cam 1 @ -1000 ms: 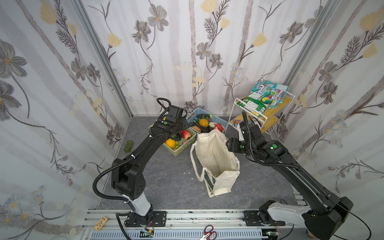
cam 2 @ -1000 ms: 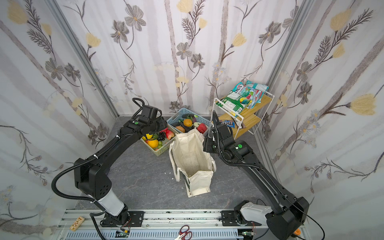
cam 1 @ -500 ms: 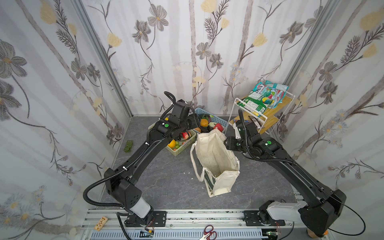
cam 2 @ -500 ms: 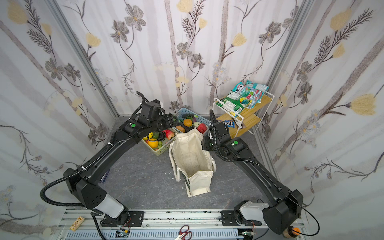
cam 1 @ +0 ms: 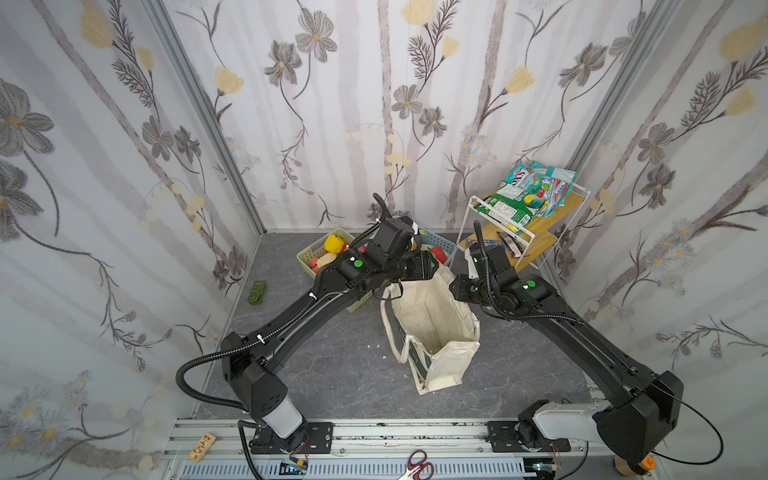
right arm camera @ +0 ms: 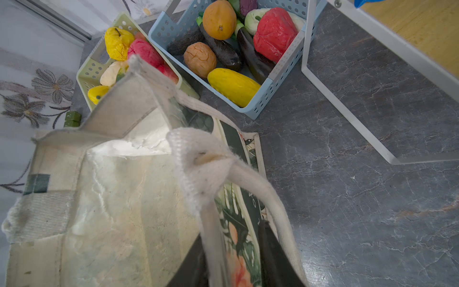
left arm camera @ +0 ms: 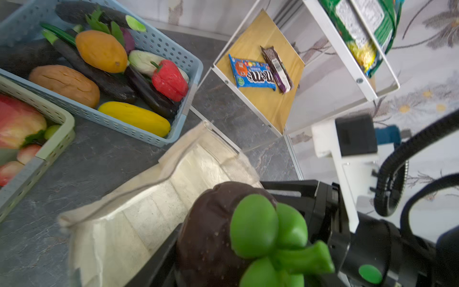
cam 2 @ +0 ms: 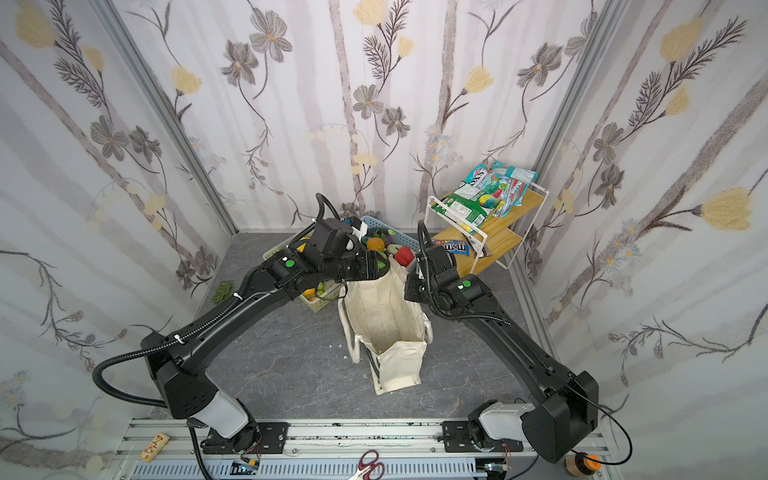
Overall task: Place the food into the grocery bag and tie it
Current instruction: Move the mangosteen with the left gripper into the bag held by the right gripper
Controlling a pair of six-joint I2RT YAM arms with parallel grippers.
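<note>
Your left hand (left arm camera: 198, 263) is closed partway around a dark brown round plastic toy fruit with a green leafy cap (left arm camera: 211, 223), gripping it across its body. It holds the fruit just over the upper rim of the cream canvas grocery bag with the leaf-and-flower print (cam 1: 432, 328). The bag stands open at the centre of both top views, and its pale lining shows no food.

Your right hand (right arm camera: 231, 248) has its jaws either side of the bag's right wall, beside the thick white rope handle (right arm camera: 198, 159). I cannot tell whether they pinch the cloth.

Expect the fruit to be light, hard and smooth. Being round, it may roll in the grip, so release it low inside the mouth. The canvas is soft and sags, so hold it at the stitched rim by the handle's root, where it looks stiffest. The rope seems limp and thick enough to knot; take it mid-loop for tying.
</note>
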